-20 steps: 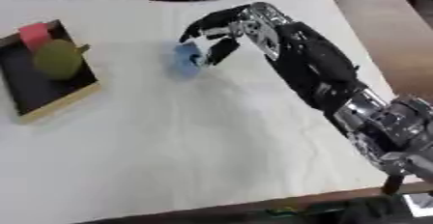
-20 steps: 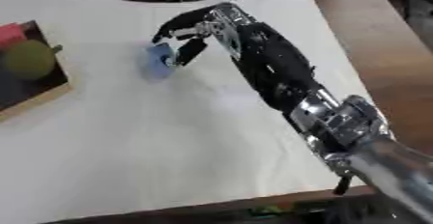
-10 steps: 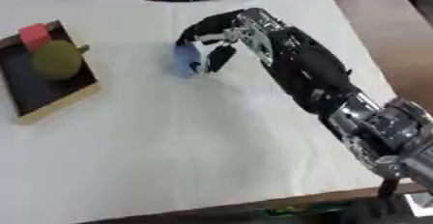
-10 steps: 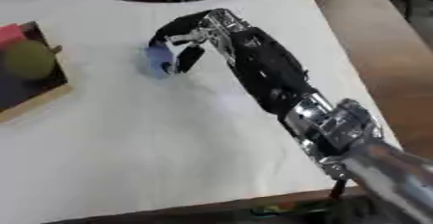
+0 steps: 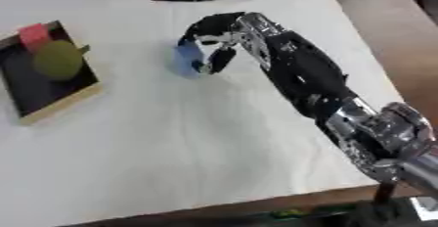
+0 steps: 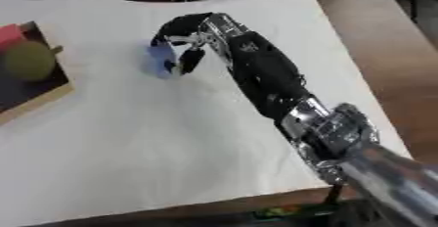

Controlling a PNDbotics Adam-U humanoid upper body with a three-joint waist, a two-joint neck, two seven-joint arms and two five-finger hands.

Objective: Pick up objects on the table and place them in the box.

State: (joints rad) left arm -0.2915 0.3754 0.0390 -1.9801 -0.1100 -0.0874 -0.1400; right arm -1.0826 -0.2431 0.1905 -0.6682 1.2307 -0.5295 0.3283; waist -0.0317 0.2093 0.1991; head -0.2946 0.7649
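A shallow wooden-rimmed box with a dark floor point(image 5: 60, 107) sits at the left edge of the white cloth-covered table point(image 5: 197, 152), turned askew to the table's edges. Inside it lie a round olive-green fruit-shaped object point(image 5: 57, 59), with a short stub at its right side, and a flat pink-red block point(image 5: 34, 33) just behind it, toward the far corner.

Near the middle of the far half of the table is a small light-blue object point(image 5: 184, 60), resting on the cloth; its shape is too blurred to give a long axis or heading with any certainty. The right hand point(image 5: 215, 40), black with silver parts, reaches in from the lower right and arches over the blue object, its fingers point(image 6: 175, 25) and thumb curled around it from above and from the right. The left hand shows in neither view.
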